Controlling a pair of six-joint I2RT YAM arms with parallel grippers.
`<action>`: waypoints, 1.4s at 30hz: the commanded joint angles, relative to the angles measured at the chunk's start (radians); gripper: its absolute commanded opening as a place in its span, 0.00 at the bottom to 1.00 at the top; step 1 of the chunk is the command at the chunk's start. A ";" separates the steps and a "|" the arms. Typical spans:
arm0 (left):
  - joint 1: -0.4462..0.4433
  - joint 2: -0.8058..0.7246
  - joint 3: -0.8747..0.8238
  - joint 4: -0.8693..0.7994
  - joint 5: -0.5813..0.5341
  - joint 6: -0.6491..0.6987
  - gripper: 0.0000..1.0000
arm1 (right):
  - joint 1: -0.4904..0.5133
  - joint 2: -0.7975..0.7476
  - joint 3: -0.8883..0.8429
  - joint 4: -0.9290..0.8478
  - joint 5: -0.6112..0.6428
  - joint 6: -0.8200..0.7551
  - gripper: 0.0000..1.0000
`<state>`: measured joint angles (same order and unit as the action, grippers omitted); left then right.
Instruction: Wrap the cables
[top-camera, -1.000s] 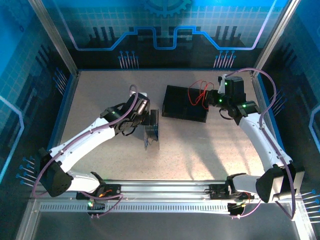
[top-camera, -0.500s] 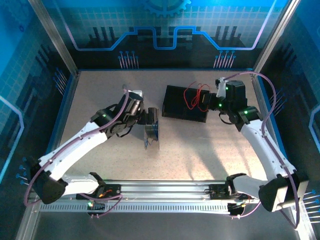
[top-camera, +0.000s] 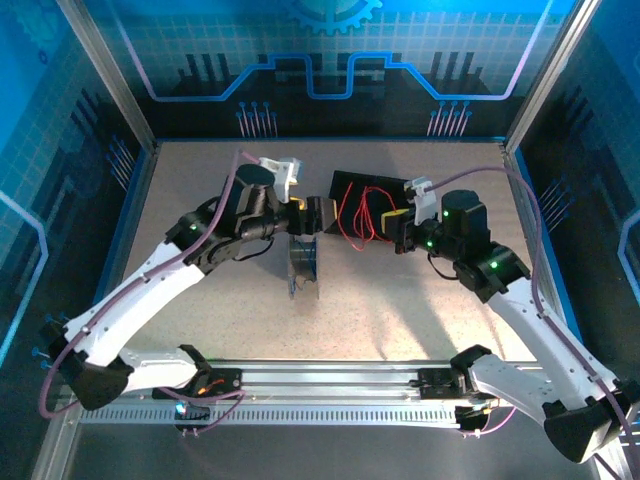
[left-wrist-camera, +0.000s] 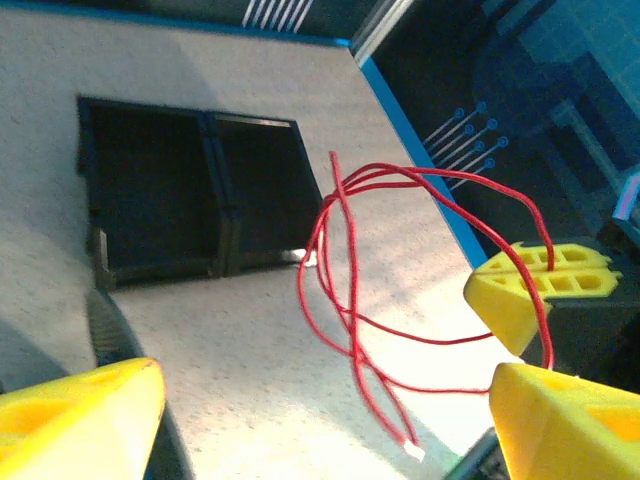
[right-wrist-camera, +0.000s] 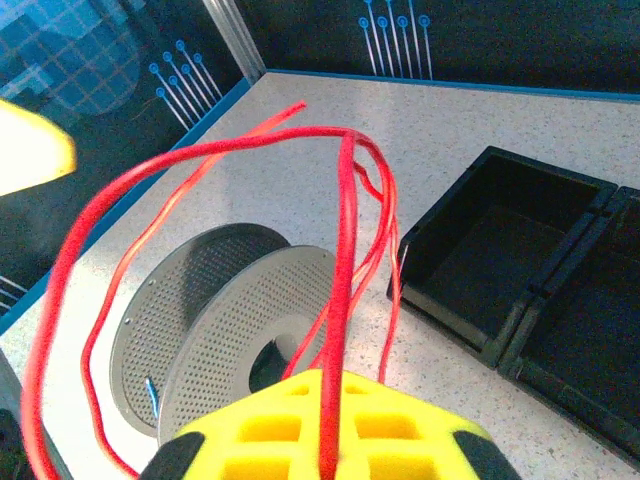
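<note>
The red cable (top-camera: 356, 216) hangs in loose loops from my right gripper (top-camera: 396, 226), which is shut on it (right-wrist-camera: 340, 300) above the table. Its white end connector (left-wrist-camera: 413, 452) dangles free. My left gripper (top-camera: 312, 213) faces the right one, close by, with its jaws open; the red loops (left-wrist-camera: 345, 320) hang between and just beyond its yellow fingers (left-wrist-camera: 75, 420), untouched. A short bit of blue cable (right-wrist-camera: 150, 390) shows on the grey perforated spool (right-wrist-camera: 220, 320), which stands on edge (top-camera: 303, 265) below both grippers.
A black two-compartment bin (top-camera: 350, 190) lies behind the grippers, its rim near the hanging loops (left-wrist-camera: 160, 270). Blue walls and metal posts (top-camera: 135, 100) enclose the speckled table (top-camera: 400, 310).
My right gripper has carried the red cable left and forward, toward the left gripper. My left gripper has lifted from beside the spool and swung up to face it.
</note>
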<state>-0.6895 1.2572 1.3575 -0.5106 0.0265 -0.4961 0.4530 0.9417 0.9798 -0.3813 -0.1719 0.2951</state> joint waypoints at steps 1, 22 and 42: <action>-0.010 0.052 0.017 0.037 0.092 -0.028 0.78 | 0.022 -0.027 -0.006 0.027 0.038 -0.021 0.00; 0.186 -0.068 -0.089 -0.021 0.018 -0.013 0.00 | -0.012 -0.269 -0.040 -0.071 0.216 0.033 0.00; 0.347 -0.163 -0.080 -0.112 -0.008 0.058 0.00 | -0.086 -0.465 -0.048 -0.154 0.443 0.098 0.00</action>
<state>-0.3576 1.1164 1.2770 -0.5819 0.0566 -0.4812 0.3824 0.4988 0.9142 -0.5102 0.1490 0.3664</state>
